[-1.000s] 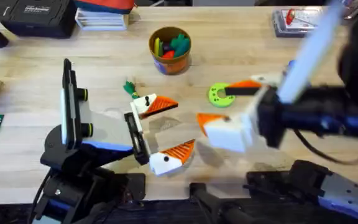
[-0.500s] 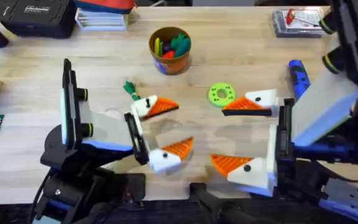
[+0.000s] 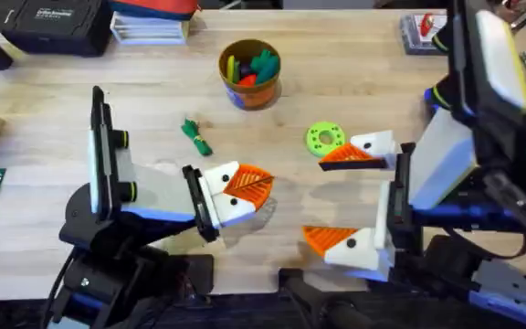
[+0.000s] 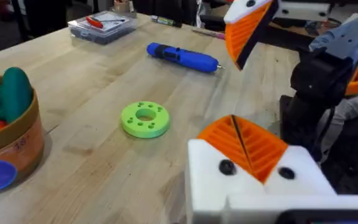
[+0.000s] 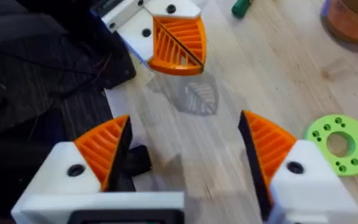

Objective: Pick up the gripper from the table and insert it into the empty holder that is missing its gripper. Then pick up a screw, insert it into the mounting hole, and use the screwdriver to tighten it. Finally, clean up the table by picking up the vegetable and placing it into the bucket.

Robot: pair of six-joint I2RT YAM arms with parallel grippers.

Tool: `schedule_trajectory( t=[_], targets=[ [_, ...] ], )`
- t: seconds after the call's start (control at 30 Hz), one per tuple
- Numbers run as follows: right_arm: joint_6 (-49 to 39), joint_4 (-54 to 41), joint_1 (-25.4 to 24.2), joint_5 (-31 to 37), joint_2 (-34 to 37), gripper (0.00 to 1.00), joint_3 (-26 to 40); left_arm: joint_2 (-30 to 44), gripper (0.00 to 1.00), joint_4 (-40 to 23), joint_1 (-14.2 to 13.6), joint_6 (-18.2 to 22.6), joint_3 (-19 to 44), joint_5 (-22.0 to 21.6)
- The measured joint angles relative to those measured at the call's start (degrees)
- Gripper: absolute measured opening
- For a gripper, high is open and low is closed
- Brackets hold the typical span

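Now the left gripper [image 3: 243,186] is pinched tight on nothing, the right gripper [image 3: 341,196] gapes wide, and the tiny, light, likely slippery vegetable [image 3: 194,135] lies on the worktop [image 3: 354,82] near the bucket [image 3: 250,73], best grabbed across its middle.

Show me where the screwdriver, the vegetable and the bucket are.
screwdriver [image 4: 182,57], left wrist view, middle of the blue handle.
vegetable [image 3: 195,136], overhead view, middle of the dark-green body.
bucket [image 3: 249,96], overhead view, front of the yellow wall.

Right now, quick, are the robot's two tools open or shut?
Left tool: shut, orange pads pressed together, nothing between them.
Right tool: open, pads wide apart, holding nothing.
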Motion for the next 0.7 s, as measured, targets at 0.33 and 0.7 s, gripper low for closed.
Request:
schedule_trajectory(
  t=[0.33,0.7],
  targets=[
    [3.94,2.25,-1.01,5.54,0.09,0.994,-0.02,0.02,0.005,0.0,0.0,0.0,0.0,0.02],
    [5.73,-3.93,-27.79,9.54,7.37,0.994,1.28,0.02,0.005,0.01,0.0,0.0,0.0,0.01]
  ],
)
